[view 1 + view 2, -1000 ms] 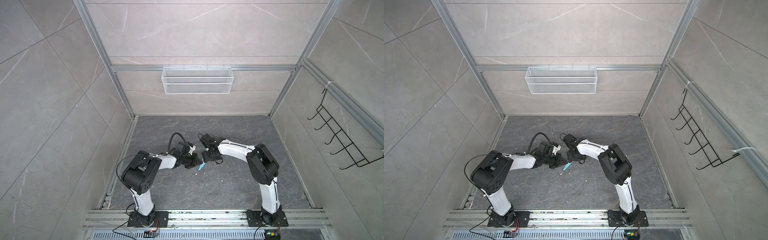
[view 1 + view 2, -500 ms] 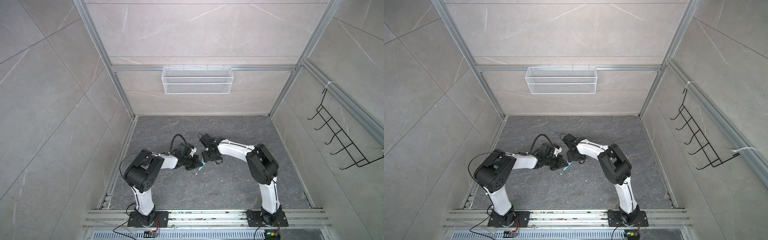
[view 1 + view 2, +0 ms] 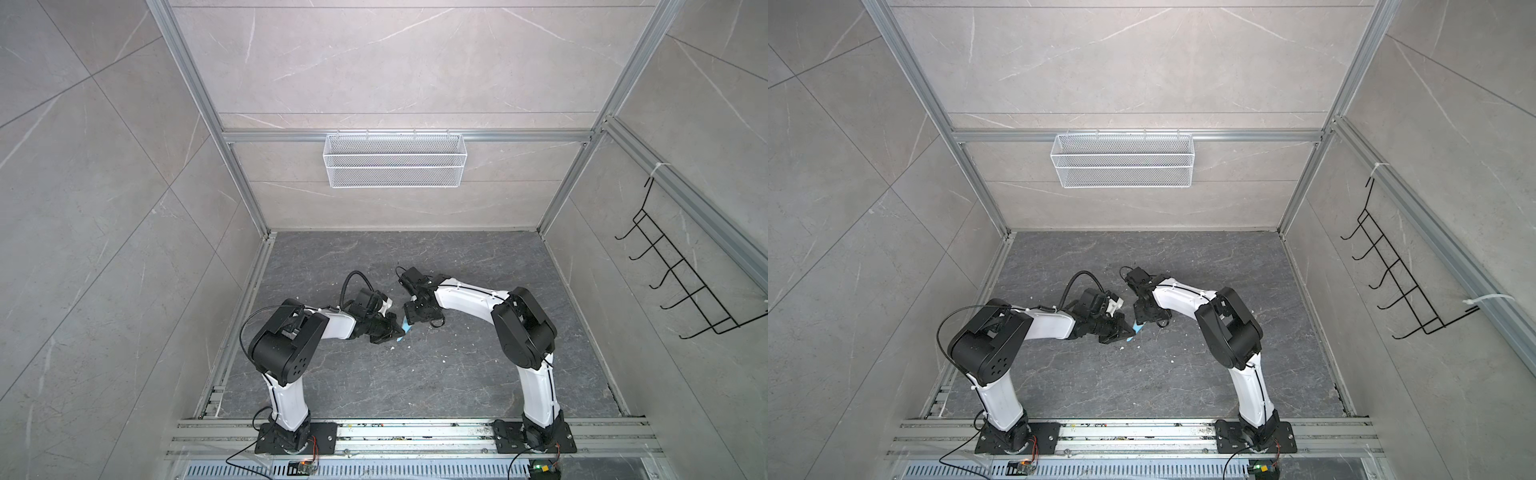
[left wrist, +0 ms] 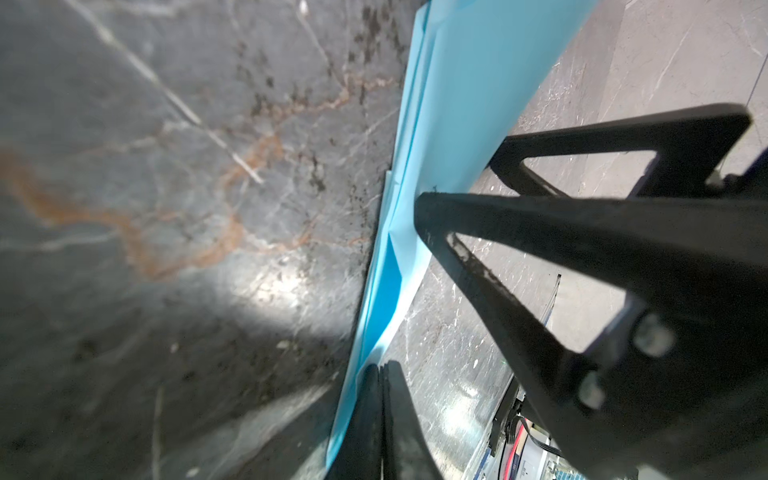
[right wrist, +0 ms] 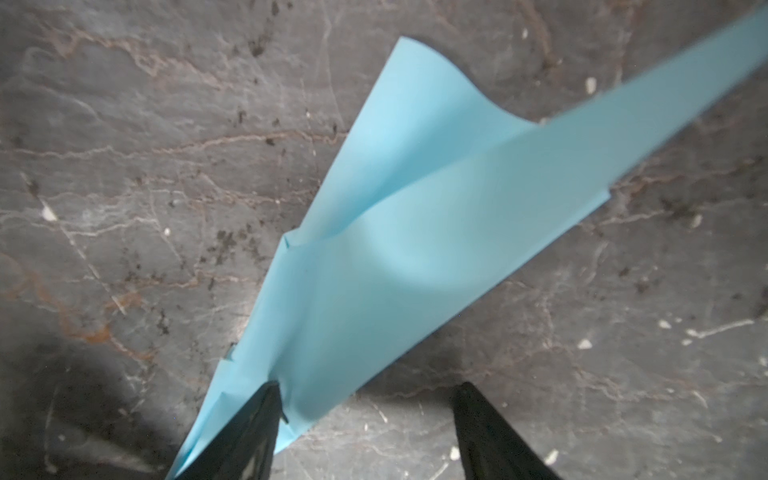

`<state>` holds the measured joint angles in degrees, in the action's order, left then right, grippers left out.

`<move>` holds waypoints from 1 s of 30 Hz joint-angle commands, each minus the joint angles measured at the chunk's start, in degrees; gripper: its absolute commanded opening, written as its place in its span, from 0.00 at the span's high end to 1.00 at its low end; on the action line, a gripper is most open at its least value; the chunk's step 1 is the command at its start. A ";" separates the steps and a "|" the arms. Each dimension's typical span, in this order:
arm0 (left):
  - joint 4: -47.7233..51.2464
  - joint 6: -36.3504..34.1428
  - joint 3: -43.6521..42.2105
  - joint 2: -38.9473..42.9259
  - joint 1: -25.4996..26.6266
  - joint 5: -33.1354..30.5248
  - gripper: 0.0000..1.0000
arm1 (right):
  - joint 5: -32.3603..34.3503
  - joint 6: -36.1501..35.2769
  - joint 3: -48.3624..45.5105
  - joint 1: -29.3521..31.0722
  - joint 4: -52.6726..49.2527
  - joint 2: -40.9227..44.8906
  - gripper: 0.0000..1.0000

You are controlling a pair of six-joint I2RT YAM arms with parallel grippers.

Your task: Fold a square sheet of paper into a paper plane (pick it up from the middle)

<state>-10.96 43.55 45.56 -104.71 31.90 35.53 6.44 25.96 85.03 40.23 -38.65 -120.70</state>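
The paper plane (image 5: 415, 249) is light-blue paper folded into a long pointed shape with one wing flap raised. In both top views only a small blue bit (image 3: 405, 331) (image 3: 1136, 331) shows between the two grippers, just above the dark stone floor. My left gripper (image 4: 381, 368) (image 3: 397, 329) is shut, with its tips against the paper near the narrow end. My right gripper (image 5: 368, 388) (image 3: 409, 318) stands open. One of its fingers (image 5: 253, 419) rests against the paper, and the other finger (image 5: 478, 419) is clear of it.
A white wire basket (image 3: 395, 166) hangs on the back wall and a black hook rack (image 3: 685, 286) on the right wall. Small white crumbs (image 3: 442, 360) lie on the floor near the grippers. Aluminium rails (image 3: 415, 432) run along the front edge.
The left arm has shifted slightly to the right. Less of the blue paper shows between the grippers than before. The right arm has hardly moved.
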 commanded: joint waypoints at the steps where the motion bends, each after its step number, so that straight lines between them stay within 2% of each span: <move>1: 2.26 0.26 -1.74 1.16 0.27 -1.06 0.93 | 1.25 0.40 -4.88 0.61 -5.70 -9.81 0.31; 14: 1.64 0.90 -0.54 7.16 0.07 -1.04 0.91 | 1.31 0.58 -4.80 0.62 -5.74 -10.12 0.31; 30: 4.11 -0.35 1.31 2.06 -0.36 -2.86 0.92 | 1.09 0.59 -4.52 0.67 -5.90 -10.67 0.31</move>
<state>-7.68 43.94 45.21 -101.78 31.83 32.99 6.42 25.98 85.47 40.23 -39.09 -121.03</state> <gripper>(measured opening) 0.077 0.689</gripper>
